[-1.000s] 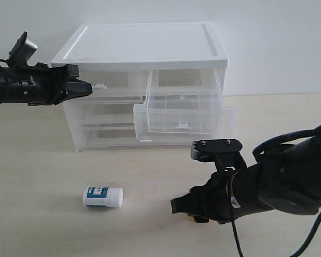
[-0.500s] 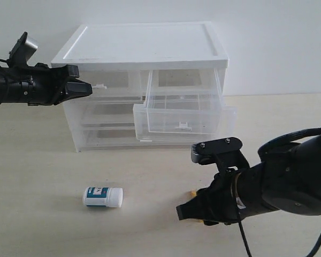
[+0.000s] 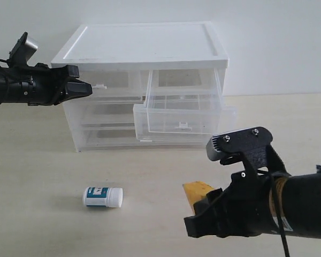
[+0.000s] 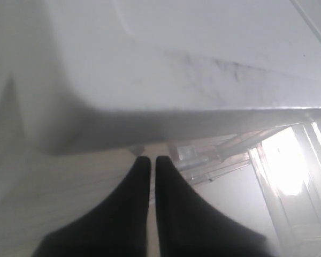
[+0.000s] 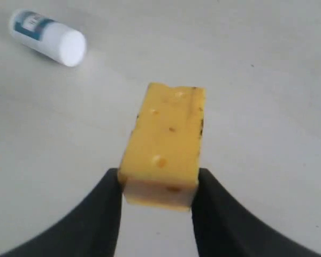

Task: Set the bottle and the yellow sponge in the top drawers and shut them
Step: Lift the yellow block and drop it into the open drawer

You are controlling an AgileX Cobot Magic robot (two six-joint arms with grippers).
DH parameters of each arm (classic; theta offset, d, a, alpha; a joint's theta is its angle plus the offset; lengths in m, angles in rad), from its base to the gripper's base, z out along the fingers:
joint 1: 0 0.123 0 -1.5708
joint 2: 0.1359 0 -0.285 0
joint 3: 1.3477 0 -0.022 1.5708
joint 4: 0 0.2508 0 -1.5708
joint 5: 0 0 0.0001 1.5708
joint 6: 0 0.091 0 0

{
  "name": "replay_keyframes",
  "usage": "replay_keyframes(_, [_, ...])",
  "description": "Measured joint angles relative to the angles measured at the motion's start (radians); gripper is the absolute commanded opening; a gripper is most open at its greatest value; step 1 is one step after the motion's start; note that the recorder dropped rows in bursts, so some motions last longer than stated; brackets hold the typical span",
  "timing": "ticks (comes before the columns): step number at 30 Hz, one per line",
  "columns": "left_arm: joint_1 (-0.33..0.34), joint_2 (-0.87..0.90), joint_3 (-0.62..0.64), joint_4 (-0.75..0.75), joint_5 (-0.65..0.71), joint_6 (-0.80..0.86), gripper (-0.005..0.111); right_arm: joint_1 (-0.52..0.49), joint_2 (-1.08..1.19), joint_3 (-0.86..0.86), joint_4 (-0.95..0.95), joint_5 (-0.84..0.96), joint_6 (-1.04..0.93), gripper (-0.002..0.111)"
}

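I note: yellow sponge [image 5: 163,144] orange-yellow, flecked with darker spots; bottle [image 3: 102,196] white, label teal-blue and white; fingers [image 5: 91,219] black; drawer unit [image 3: 144,45] white-topped, translucent; desk [image 3: 43,160] pale beige.

bottle [image 3: 102,196] on its side, yellow sponge [image 5: 163,144] in tool [image 5: 158,181], one top drawer [image 3: 182,115] open

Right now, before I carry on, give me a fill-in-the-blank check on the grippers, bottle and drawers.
1. The right gripper is shut on the ____.
2. The bottle lies on its ____ on the table.
3. The open top drawer is the ____ one in the exterior view.
4. The left gripper is ____, holding nothing.
Missing words: yellow sponge; side; right; shut.
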Motion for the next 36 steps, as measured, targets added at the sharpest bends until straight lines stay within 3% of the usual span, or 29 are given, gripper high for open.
replay_keyframes(8, [0.000, 0.000, 0.000, 0.000, 0.000, 0.000, 0.004, 0.057, -0.166, -0.032, 0.007, 0.002, 0.000, 0.000])
replay_keyframes(17, [0.000, 0.000, -0.002, 0.002, 0.000, -0.002, 0.004, 0.055, -0.163, -0.287, 0.003, 0.109, -0.056, 0.000])
replay_keyframes(30, [0.000, 0.000, -0.002, 0.002, 0.002, -0.002, 0.004, -0.133, 0.092, -0.484, -0.008, 0.102, -0.079, 0.000])
replay_keyframes(33, [0.000, 0.000, -0.002, 0.002, 0.002, -0.002, 0.004, -0.152, 0.137, -0.499, -0.008, 0.084, -0.081, 0.013])
replay_keyframes(36, [0.000, 0.000, -0.002, 0.002, 0.002, -0.002, 0.004, -0.156, 0.165, -0.501, -0.008, 0.064, -0.081, 0.042])
